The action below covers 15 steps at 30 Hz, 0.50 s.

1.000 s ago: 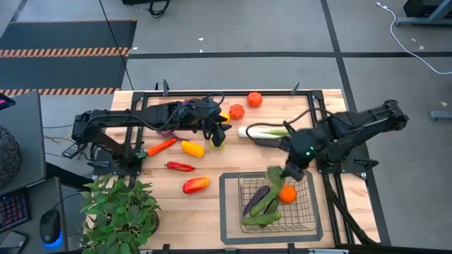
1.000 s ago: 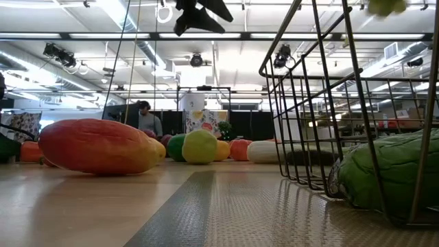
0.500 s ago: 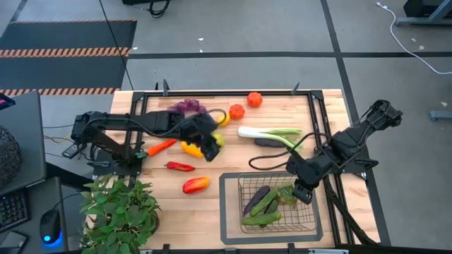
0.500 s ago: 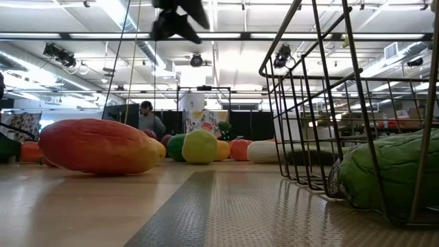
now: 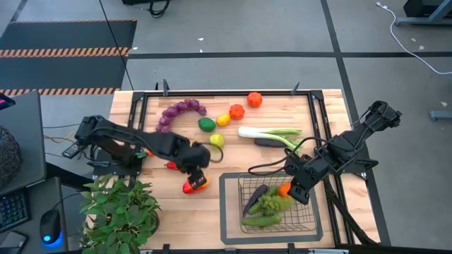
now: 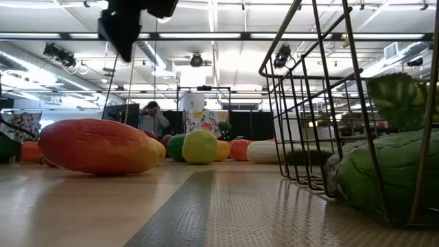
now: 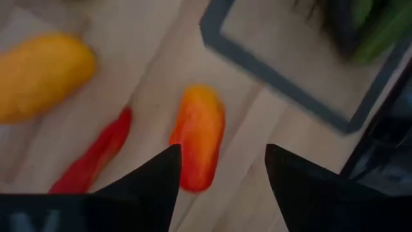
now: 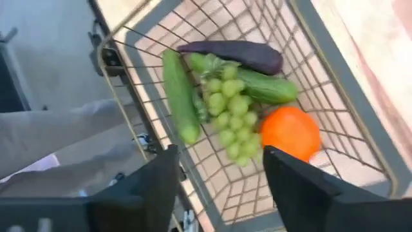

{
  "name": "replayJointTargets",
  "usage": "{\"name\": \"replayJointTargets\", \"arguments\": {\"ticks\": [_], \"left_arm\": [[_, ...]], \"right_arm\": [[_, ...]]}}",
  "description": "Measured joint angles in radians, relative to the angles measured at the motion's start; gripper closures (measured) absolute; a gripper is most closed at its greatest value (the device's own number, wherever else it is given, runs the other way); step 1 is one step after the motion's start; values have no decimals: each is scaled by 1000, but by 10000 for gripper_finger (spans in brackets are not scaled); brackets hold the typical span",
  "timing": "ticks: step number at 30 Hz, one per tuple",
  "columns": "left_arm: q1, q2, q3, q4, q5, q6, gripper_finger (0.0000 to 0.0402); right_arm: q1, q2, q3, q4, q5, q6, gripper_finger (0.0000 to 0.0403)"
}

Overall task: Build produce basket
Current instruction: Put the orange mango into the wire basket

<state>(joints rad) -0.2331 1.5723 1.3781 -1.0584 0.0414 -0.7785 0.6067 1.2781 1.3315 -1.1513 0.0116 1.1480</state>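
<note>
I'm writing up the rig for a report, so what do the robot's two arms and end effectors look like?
Both arms are dark, nearly black, built of jointed segments with black cables looping alongside them. The left end effector and the right end effector each end in two flat, black, tapered fingers, seen as wedge shapes in the wrist views. No lettering or markings can be made out on them.

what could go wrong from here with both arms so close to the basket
The left gripper, jaws open, is right over the red-orange pepper, which lies close to the basket; a skewed pinch might roll it against the frame. The right gripper, jaws open, hangs above the green grapes and orange tomato; dropping lower could snag the wire rim.
</note>
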Motion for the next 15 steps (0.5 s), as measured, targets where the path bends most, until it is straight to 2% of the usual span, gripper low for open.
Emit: {"name": "replayJointTargets", "arguments": {"ticks": [6,12,15], "left_arm": [[-56,101,0,-1,-1,36,151],[-84,191,0,-17,-25,67,153],[-101,221,0,-12,-44,101,152]], "right_arm": [[40,-2,0,6,15,83,124],[116,-2,0,4,123,141,121],[153,-2,0,2,139,173,121]]}}
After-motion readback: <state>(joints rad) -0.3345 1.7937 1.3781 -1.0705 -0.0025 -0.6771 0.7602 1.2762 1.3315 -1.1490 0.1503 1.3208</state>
